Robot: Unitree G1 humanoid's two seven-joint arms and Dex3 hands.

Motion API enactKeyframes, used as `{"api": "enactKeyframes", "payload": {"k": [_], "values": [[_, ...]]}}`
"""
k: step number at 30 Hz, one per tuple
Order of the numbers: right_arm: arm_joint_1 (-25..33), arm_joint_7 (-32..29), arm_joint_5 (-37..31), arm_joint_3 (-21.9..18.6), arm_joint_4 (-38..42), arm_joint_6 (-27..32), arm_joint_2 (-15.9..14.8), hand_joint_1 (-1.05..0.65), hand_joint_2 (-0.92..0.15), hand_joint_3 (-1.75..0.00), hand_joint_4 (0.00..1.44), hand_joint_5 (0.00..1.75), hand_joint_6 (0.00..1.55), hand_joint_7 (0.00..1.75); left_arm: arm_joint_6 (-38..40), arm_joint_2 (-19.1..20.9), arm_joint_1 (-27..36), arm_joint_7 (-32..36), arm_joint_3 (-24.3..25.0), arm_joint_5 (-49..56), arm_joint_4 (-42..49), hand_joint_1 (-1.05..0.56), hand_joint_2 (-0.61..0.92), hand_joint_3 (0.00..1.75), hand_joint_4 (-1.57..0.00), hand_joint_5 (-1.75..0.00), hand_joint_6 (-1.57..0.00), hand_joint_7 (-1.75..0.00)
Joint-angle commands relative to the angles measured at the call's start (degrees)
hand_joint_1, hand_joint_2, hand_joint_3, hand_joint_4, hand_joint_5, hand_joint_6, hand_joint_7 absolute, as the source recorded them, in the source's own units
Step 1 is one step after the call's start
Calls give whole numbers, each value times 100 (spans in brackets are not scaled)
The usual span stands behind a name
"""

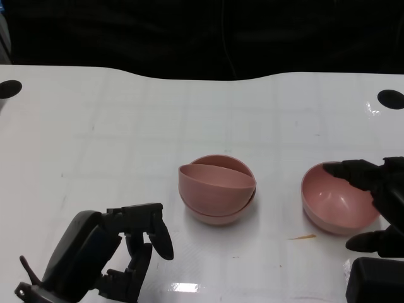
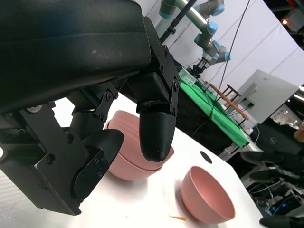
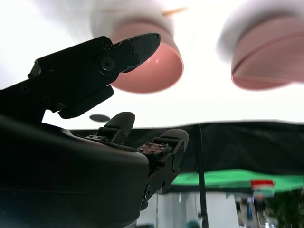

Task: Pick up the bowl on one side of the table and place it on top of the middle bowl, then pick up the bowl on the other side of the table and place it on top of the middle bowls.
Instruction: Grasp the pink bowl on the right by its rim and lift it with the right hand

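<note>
Two pink bowls (image 1: 216, 192) are stacked at the table's middle, the upper one tilted in the lower; the stack also shows in the left wrist view (image 2: 126, 166) and the right wrist view (image 3: 270, 57). A single pink bowl (image 1: 331, 202) stands upright to the right (image 2: 206, 194) (image 3: 152, 71). My right hand (image 1: 379, 202) is at that bowl's right rim, with one finger reaching over the rim and the thumb below and apart; it grips nothing (image 3: 95, 118). Down at the lower left, my left hand (image 1: 120, 252) hovers away from the stack, fingers apart and empty (image 2: 95, 118).
The white table (image 1: 95, 139) has a black round hole at each far corner (image 1: 9, 88) (image 1: 390, 98). A small yellowish sliver (image 1: 303, 237) lies in front of the right bowl. Beyond the far edge it is dark.
</note>
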Motion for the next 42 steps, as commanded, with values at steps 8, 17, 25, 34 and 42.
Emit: {"api": "enactKeyframes", "payload": {"k": [8, 17, 25, 34, 42], "values": [[-395, 75, -402, 551, 773, 33, -272, -49, -79, 0, 37, 26, 41, 3, 20, 9, -78, -64, 27, -6, 0, 2, 18, 166, -90, -171, -83, -151], [-1042, -302, -580, 1076, 1995, 59, -148, -46, -85, -2, 45, 18, 45, 2, -50, 10, -123, -72, 39, -5, 52, 3, 18, 165, -90, -171, -83, -152], [-1649, -1143, -681, 1542, 3393, -87, -51, -38, -92, -3, 68, 20, 61, 6, -56, 17, -155, -83, 38, 21, 88, 1, 18, 164, -90, -170, -83, -151], [-2183, -2701, -340, 1749, 4963, -1246, -137, -13, -90, -1, 86, 169, 101, 90, -140, 26, -205, -72, 41, 46, 155, 3, 16, 166, -91, -170, -83, -150], [-2237, -3589, -147, 1700, 5164, -1878, -170, -10, -90, -13, 89, 175, 67, 174, -96, 1, -204, -82, 40, 54, 144, 2, 16, 167, -91, -170, -84, -150]]}}
